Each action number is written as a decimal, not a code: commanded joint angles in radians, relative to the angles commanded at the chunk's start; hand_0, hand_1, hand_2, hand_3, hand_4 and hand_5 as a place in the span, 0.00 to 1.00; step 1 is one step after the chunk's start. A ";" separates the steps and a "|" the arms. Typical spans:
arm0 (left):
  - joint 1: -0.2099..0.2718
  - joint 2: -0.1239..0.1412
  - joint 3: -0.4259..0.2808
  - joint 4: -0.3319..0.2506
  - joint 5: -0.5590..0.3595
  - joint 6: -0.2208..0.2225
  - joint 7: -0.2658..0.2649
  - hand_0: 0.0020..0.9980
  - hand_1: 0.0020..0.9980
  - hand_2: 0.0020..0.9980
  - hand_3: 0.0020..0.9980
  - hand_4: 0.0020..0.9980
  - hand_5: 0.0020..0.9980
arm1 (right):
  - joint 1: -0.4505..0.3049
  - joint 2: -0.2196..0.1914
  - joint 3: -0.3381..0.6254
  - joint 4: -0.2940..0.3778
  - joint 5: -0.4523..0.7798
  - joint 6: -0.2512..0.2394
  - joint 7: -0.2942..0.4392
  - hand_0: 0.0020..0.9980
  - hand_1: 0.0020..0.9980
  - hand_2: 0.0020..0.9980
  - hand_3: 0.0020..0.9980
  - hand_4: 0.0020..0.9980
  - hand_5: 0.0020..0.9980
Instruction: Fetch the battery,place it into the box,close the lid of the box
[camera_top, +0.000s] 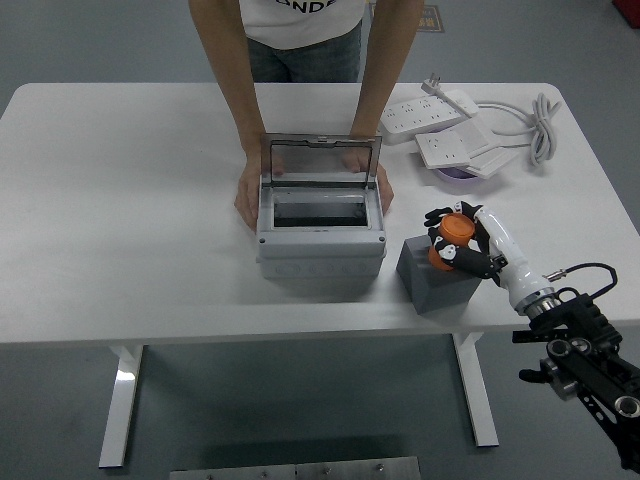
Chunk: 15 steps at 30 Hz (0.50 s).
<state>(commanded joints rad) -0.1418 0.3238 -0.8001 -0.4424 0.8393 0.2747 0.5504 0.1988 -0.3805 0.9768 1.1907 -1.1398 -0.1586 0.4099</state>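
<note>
Right of centre in the frame, the right hand (462, 243) has its black fingers wrapped around the orange battery (453, 236), which sits on top of a dark grey block (432, 280) on the white bench (120, 200). Just left of the block, at the middle of the frame, stands the grey box (320, 240) with its clear lid (322, 160) raised upright, and a person at the top steadies it with one hand (248, 198) on each side. White power strips (450, 125) and a coiled cable (540, 125) lie at the upper right.
</note>
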 joint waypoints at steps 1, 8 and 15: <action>0.000 0.000 0.000 0.000 0.000 0.000 0.000 0.62 0.69 0.57 0.57 0.59 0.01 | 0.000 0.001 0.000 0.000 0.000 -0.001 0.000 0.50 0.52 0.54 0.56 0.46 0.00; 0.000 0.000 0.000 0.000 0.001 0.002 -0.001 0.62 0.69 0.57 0.57 0.59 0.01 | 0.001 0.004 0.000 -0.003 0.001 -0.003 0.000 0.48 0.52 0.55 0.59 0.47 0.00; 0.001 0.000 0.001 0.000 0.001 0.003 -0.002 0.62 0.69 0.58 0.57 0.59 0.01 | 0.004 0.011 0.005 -0.006 0.003 -0.004 0.002 0.46 0.52 0.55 0.59 0.47 0.00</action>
<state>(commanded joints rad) -0.1408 0.3235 -0.7995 -0.4420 0.8406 0.2779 0.5481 0.2028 -0.3695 0.9817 1.1849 -1.1368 -0.1622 0.4120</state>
